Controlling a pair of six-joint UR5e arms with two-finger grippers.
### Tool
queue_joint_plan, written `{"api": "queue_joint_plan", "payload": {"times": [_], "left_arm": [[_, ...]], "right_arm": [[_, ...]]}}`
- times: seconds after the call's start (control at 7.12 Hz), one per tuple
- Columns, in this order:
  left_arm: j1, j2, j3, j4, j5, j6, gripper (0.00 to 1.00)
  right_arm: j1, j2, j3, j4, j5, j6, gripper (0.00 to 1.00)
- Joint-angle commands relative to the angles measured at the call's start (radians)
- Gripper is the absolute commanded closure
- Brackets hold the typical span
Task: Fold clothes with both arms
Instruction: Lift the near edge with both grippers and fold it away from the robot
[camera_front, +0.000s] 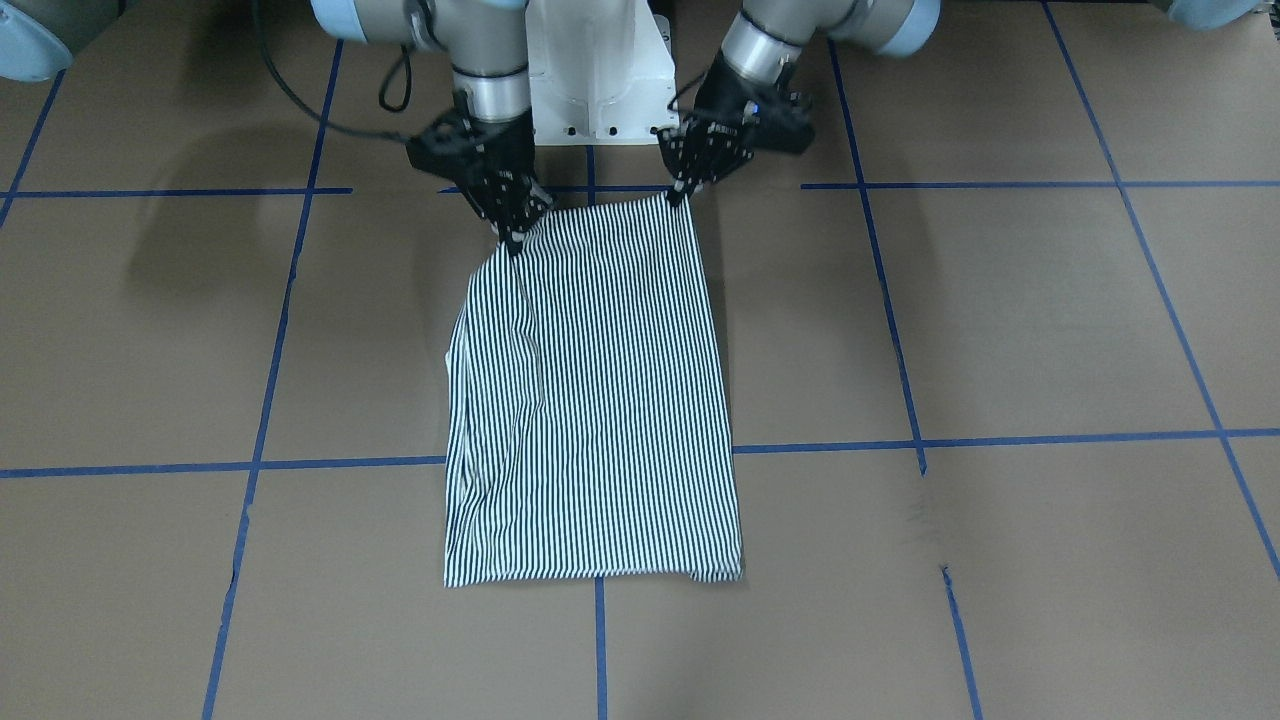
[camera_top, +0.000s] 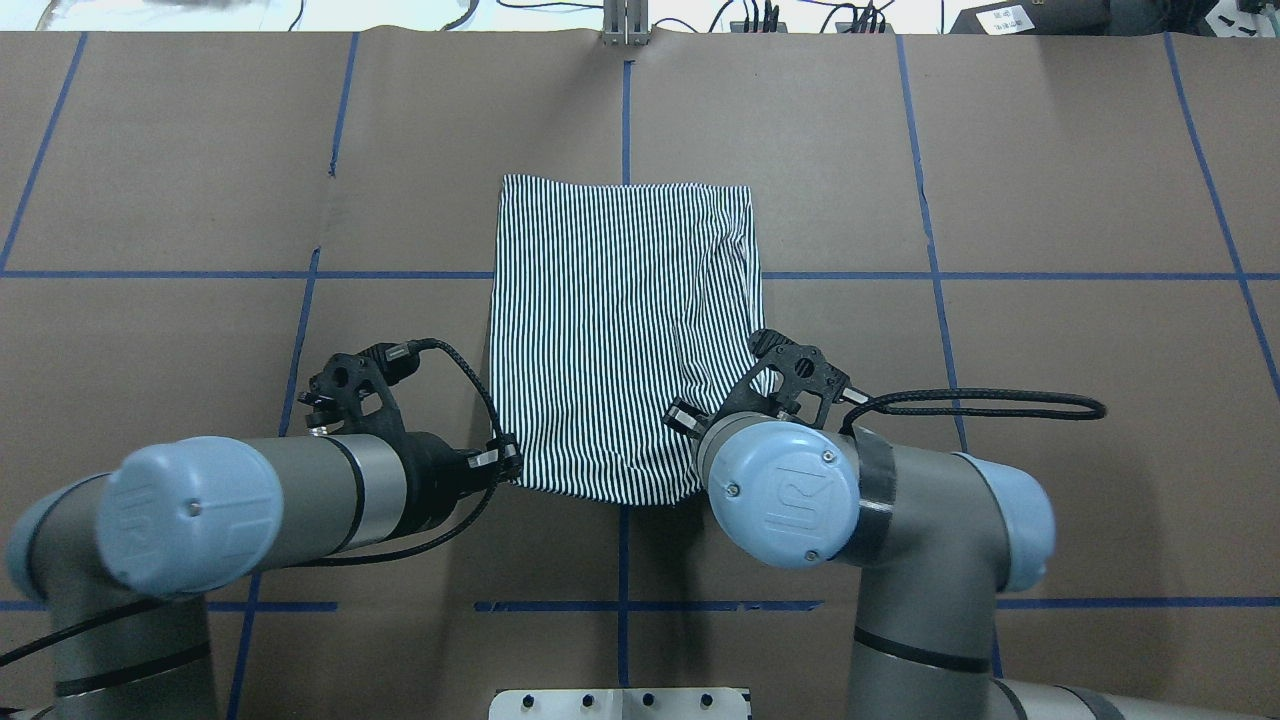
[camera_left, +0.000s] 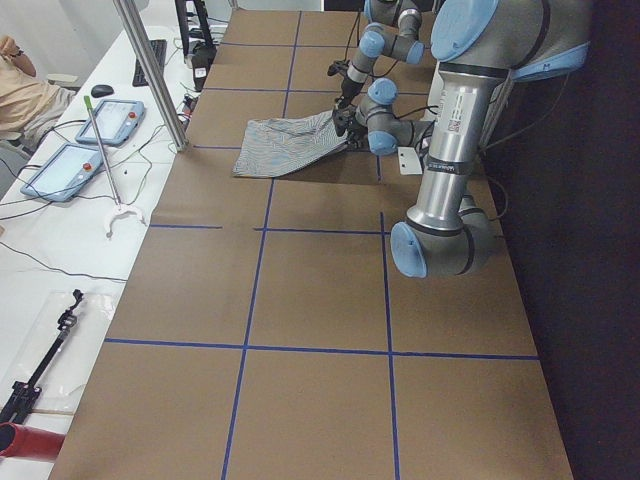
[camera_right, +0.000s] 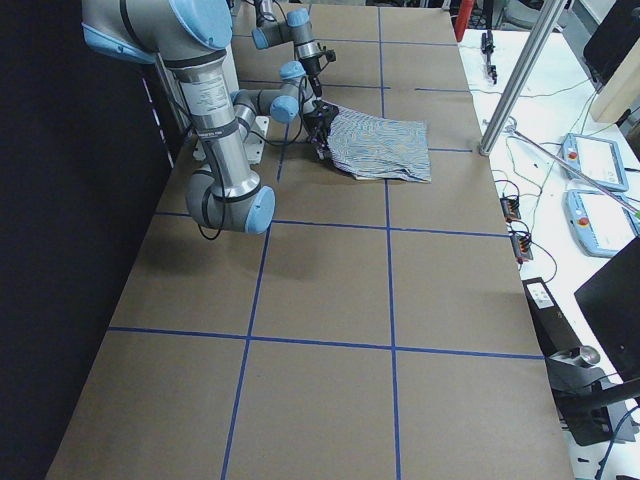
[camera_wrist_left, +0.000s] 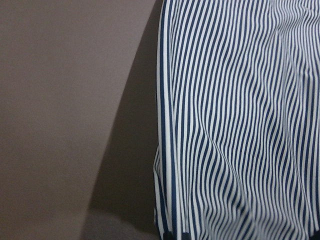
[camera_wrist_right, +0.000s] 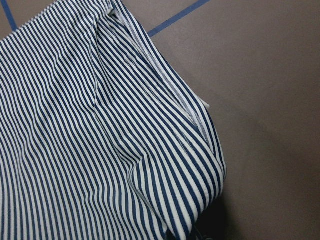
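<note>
The clothes are one navy-and-white striped shirt (camera_front: 600, 400), folded into a long rectangle on the brown table (camera_front: 1000, 320). Its far edge lies flat and its near edge is raised toward the robot base. My left gripper (camera_front: 680, 196) is shut on one near corner, which also shows by the shirt (camera_top: 620, 330) in the overhead view. My right gripper (camera_front: 514, 240) is shut on the other near corner, where the cloth bunches into a fold (camera_wrist_right: 165, 150). In the overhead view the right wrist hides its fingertips. The left wrist view shows the shirt's side edge (camera_wrist_left: 165, 125) hanging above the table.
The white pedestal base (camera_front: 600, 80) stands just behind both grippers. Blue tape lines (camera_front: 1000, 440) grid the table. A metal pole (camera_left: 150, 70), tablets (camera_left: 60, 170) and cables sit on the side bench beyond the table's far edge, and a person's arm (camera_left: 20, 85) shows there.
</note>
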Motion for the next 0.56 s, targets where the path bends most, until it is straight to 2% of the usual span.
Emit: {"api": "queue_joint_plan", "payload": {"times": [0.0,0.14,0.42], "left_arm": [[0.006,-0.022,-0.257,0.317,-0.046,0.001,1.00],[0.009,-0.040,-0.225,0.328,-0.048,0.002,1.00],[-0.064,-0.129,-0.037,0.323,-0.042,0.081,1.00]], "right_arm": [[-0.023,0.008,0.215,-0.192,0.025,0.005,1.00],[-0.031,0.011,0.191,-0.185,0.022,0.003,1.00],[-0.011,0.063,0.063,-0.153,0.016,-0.012,1.00]]}}
